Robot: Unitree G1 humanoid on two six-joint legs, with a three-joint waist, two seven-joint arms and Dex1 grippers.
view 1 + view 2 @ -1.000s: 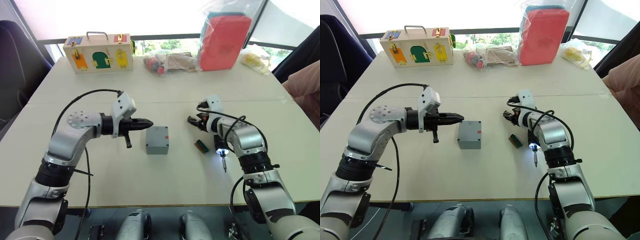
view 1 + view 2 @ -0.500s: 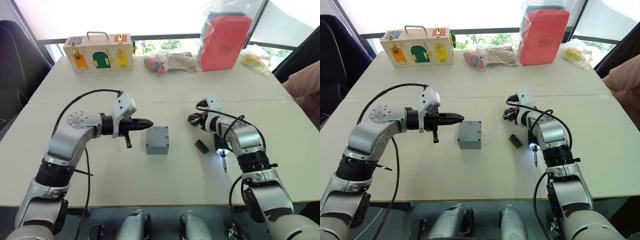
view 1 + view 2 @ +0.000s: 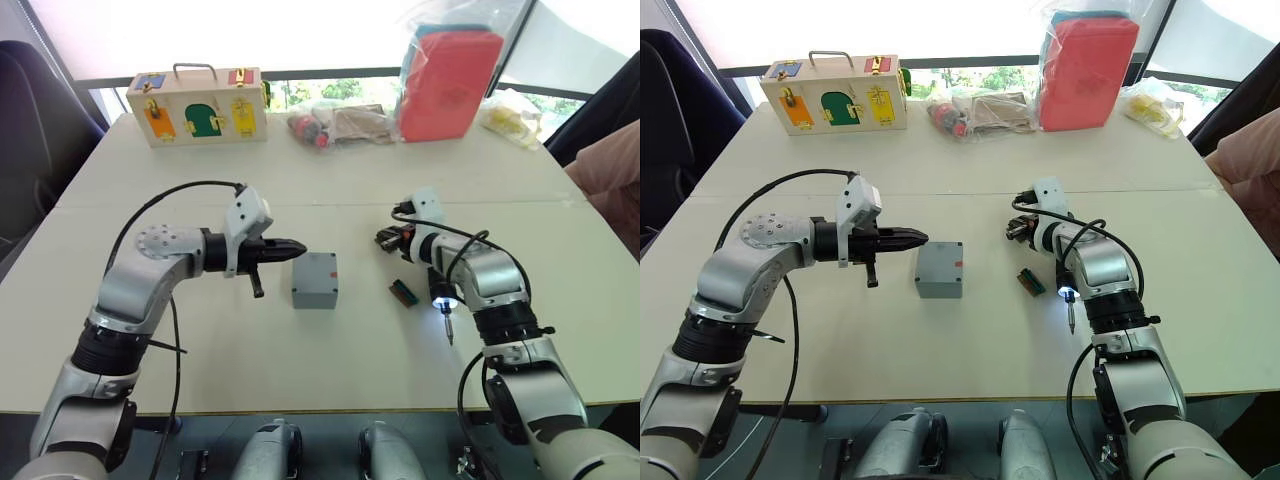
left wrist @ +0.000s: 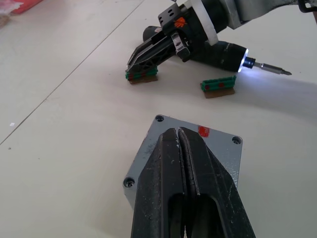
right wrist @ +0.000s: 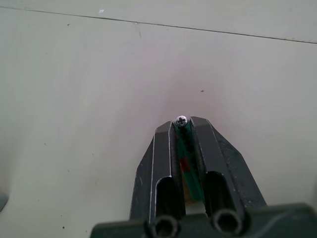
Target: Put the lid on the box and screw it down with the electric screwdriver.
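Over the last second almost nothing has shifted. My right gripper (image 3: 382, 240) edged slightly at the start and has since closed, and the left gripper (image 3: 301, 250) has not moved at all. I judge that no screw is being driven at this moment.

The small grey plastic square box (image 3: 315, 280) sits mid-table between my arms. Its top face shows corner holes and a red mark, so I judge that the thin grey plastic lid (image 4: 220, 148) is already seated. I cannot make out the seam, though.

The left jaws are pressed together, empty, with their tips at the box's left edge. The right jaws are clamped on a screw that stands in a small green-and-brown block (image 4: 141, 76), with its silver head (image 5: 182, 119) showing at their tip. The black pen-style electric screwdriver (image 4: 223, 51) is by my right wrist with its tip light on and its bit pointing back toward me. I cannot tell whether it lies on the pale table (image 3: 300, 370) or rides with the arm.

- **Task items:** one box, one lid and one screwdriver.
- **Green-and-brown blocks:** two, the second one (image 3: 403, 291) lying loose right of the box.
- **Screws:** one that I can see.
- **At the far edge:** one wooden case with coloured doors (image 3: 197, 105) and one large red box in a plastic bag (image 3: 450, 85).
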